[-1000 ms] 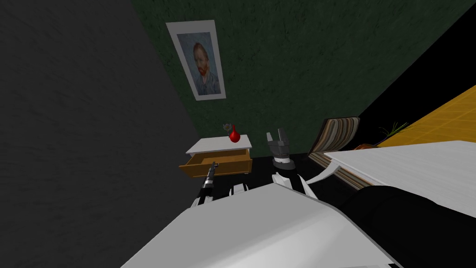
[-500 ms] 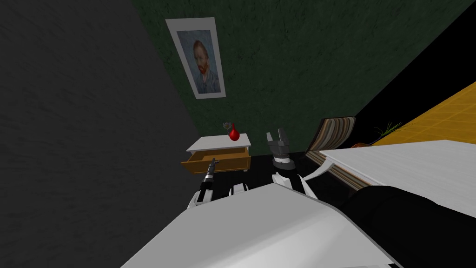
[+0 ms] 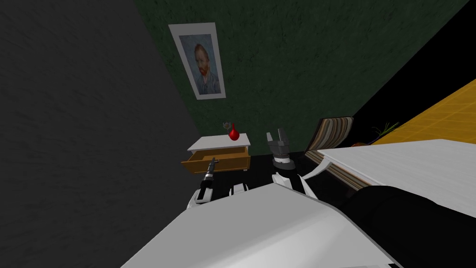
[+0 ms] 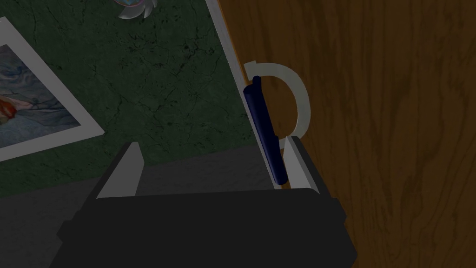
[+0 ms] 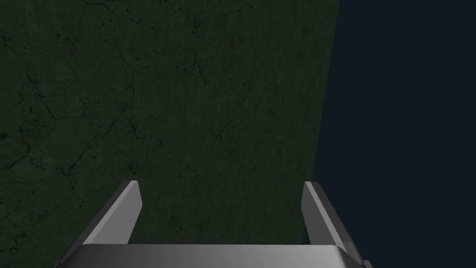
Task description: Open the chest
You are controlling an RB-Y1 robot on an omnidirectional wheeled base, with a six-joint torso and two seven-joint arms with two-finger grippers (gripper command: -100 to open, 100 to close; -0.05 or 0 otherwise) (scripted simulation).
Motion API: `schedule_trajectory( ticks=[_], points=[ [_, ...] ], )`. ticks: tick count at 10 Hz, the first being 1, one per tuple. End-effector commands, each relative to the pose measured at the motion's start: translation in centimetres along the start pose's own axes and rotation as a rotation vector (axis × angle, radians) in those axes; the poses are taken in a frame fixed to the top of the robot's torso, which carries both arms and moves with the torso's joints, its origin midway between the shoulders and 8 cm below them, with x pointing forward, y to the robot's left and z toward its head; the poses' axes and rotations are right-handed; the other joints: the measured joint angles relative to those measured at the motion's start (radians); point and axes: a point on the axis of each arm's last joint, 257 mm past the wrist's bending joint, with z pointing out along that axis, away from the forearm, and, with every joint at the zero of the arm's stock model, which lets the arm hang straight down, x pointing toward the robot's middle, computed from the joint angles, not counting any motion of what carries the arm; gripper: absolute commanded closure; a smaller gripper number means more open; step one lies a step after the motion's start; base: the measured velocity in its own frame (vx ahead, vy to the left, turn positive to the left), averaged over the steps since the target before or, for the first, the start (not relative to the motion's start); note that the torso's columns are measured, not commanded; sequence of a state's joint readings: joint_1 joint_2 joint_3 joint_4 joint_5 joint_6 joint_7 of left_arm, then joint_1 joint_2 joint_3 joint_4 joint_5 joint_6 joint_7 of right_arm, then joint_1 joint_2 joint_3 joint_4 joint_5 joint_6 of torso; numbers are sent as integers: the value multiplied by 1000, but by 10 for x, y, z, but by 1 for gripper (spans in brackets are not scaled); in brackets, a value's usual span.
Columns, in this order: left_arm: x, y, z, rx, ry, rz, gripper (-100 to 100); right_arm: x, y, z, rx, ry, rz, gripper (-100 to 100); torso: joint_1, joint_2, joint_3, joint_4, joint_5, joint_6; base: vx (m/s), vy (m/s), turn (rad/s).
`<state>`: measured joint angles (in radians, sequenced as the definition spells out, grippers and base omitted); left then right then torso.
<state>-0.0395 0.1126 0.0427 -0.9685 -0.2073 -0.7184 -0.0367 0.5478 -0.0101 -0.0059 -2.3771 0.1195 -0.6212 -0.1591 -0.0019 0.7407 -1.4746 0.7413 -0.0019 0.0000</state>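
Note:
The chest (image 3: 218, 143) is a small white cabinet against the green wall, and its brown wooden drawer (image 3: 217, 161) stands pulled out. My left gripper (image 3: 214, 161) is at the drawer front, open (image 4: 214, 167). The pale D-shaped handle (image 4: 300, 100) sits just ahead of one finger (image 4: 297, 158), with nothing clamped between the two. A dark blue rod (image 4: 266, 135) lies along the drawer's edge beside that finger. To the right of the chest my right gripper (image 3: 277, 136) is raised and open (image 5: 218, 209), facing the wall.
A red vase (image 3: 234, 135) stands on the chest top. A framed portrait (image 3: 203, 60) hangs on the wall above. A white table (image 3: 409, 167) with a striped chair behind it stands close on the right. A dark grey wall (image 3: 83, 139) is on the left.
The whole head view has shifted a little and the chest looks slightly farther off, so I have moved. The drawer stays out and my left gripper stays at its front.

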Motion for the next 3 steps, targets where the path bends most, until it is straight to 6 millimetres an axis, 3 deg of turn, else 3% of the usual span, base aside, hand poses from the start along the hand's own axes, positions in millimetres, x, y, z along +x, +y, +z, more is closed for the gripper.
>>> schedule_trajectory(
  ticks=[1, 3],
  points=[
    [0, 1, -1, -4, 0, 0, 0, 0, 0, 0, 0, 0, 0, 0, 1, -1, -1, -1, 1, 0, 0, 0, 0],
    [0, 3, -2, -8, 1, -1, 0, 0, 0, 0, 0, 0, 0, 0, 1, -2, -1, -2, 1, 0, 0, 0, 0]
  ],
)
